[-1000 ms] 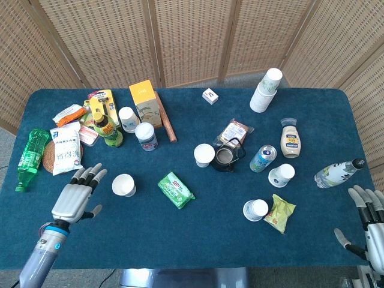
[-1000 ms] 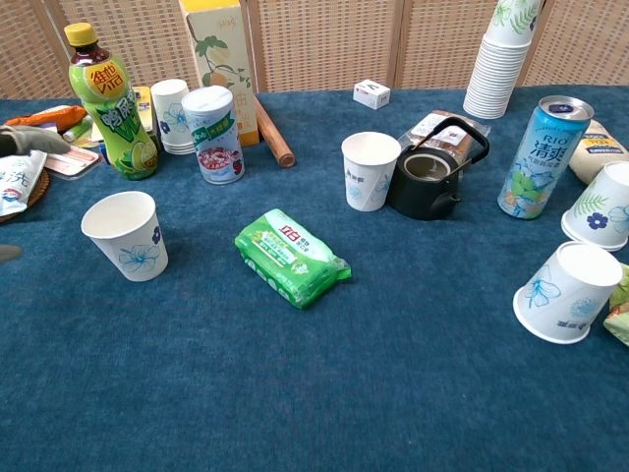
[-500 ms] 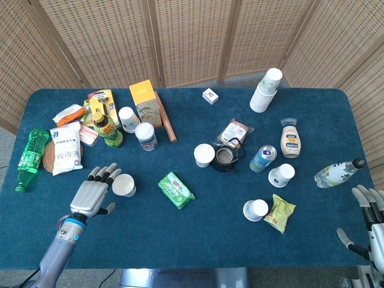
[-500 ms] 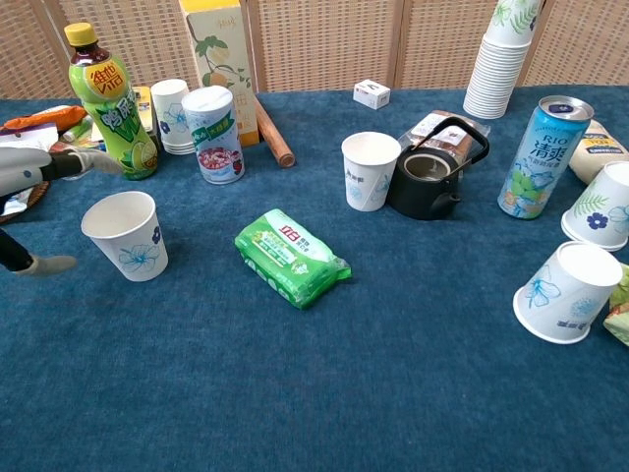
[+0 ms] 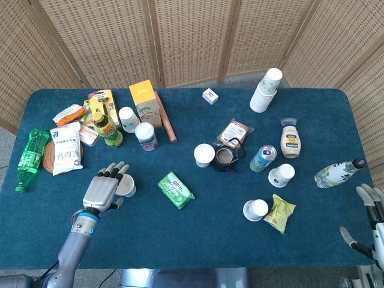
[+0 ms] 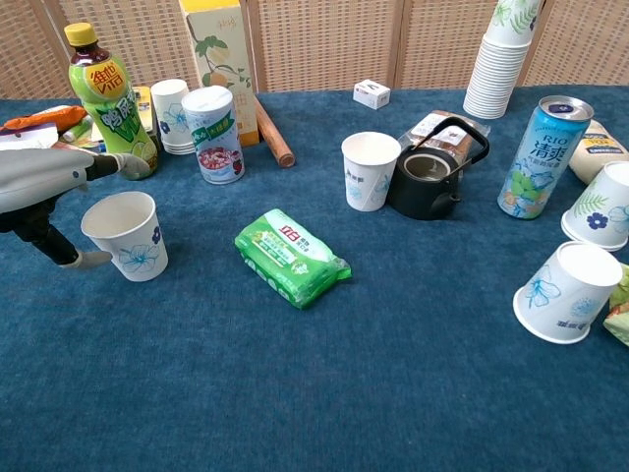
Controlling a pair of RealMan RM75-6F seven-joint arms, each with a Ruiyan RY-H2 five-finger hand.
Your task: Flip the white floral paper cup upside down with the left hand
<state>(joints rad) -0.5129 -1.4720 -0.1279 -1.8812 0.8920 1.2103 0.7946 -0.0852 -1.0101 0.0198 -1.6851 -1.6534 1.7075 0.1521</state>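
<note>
The white floral paper cup (image 5: 127,187) (image 6: 128,236) stands upright, mouth up, at the front left of the blue table. My left hand (image 5: 105,191) (image 6: 39,182) sits right against its left side. Its fingers (image 6: 103,165) reach past the back of the cup and the thumb (image 6: 86,260) lies low by the cup's front. The hand is spread around the cup and I see no firm grip. My right hand (image 5: 371,225) hangs spread at the table's front right corner, holding nothing.
A green wipes pack (image 6: 291,258) lies just right of the cup. Behind it stand a green tea bottle (image 6: 108,103), a small canister (image 6: 216,133) and stacked cups (image 6: 175,116). Snack bags (image 5: 65,151) lie at far left. A black teapot (image 6: 429,177) sits mid-table.
My left hand has travelled a little to the right and now flanks the floral cup. The cup has not moved. The right hand slipped slightly lower.
</note>
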